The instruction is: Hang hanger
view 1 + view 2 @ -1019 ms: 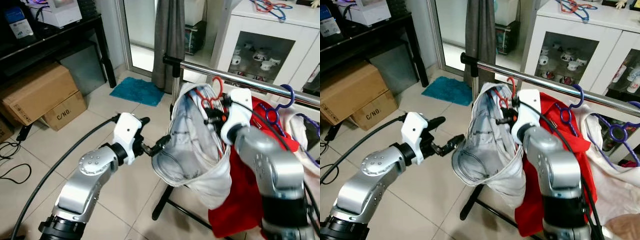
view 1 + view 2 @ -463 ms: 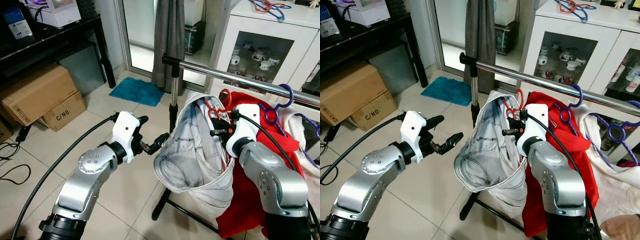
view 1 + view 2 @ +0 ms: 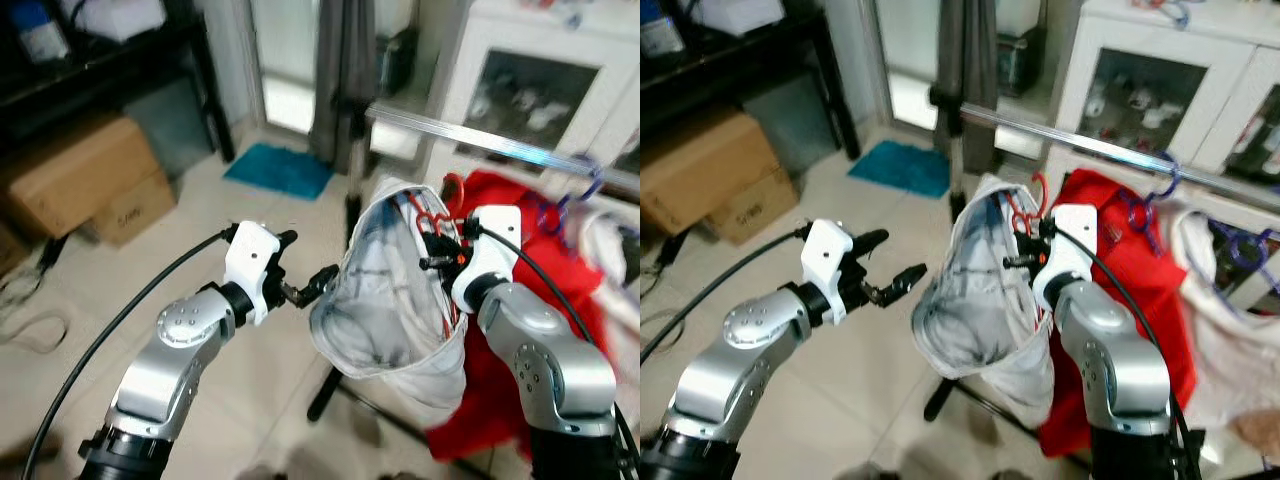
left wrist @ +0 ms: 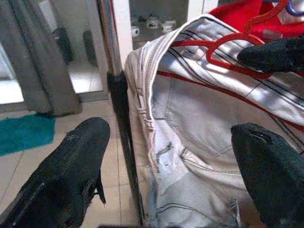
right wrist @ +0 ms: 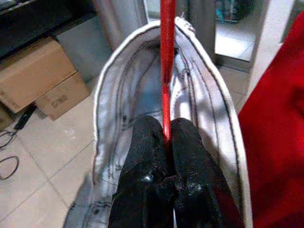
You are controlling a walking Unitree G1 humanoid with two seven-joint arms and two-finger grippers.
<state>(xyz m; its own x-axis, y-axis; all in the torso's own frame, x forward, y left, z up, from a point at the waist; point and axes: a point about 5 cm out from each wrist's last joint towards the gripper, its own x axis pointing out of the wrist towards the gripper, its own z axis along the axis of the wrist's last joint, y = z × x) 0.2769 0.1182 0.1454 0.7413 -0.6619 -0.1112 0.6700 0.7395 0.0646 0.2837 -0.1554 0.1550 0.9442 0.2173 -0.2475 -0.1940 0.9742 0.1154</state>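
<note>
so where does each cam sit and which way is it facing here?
Left eye: on the head, facing forward and down at the clothes rail; both silver arms show.
Right eye: same head, same scene from slightly to the side.
Left wrist: looks along the open left gripper at the white garment.
Right wrist: looks along the right gripper, shut on the red hanger.
Shared: both wrist views show the garment and hanger.

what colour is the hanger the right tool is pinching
Red. The hanger shows best in the right wrist view, clamped in the right tool.
</note>
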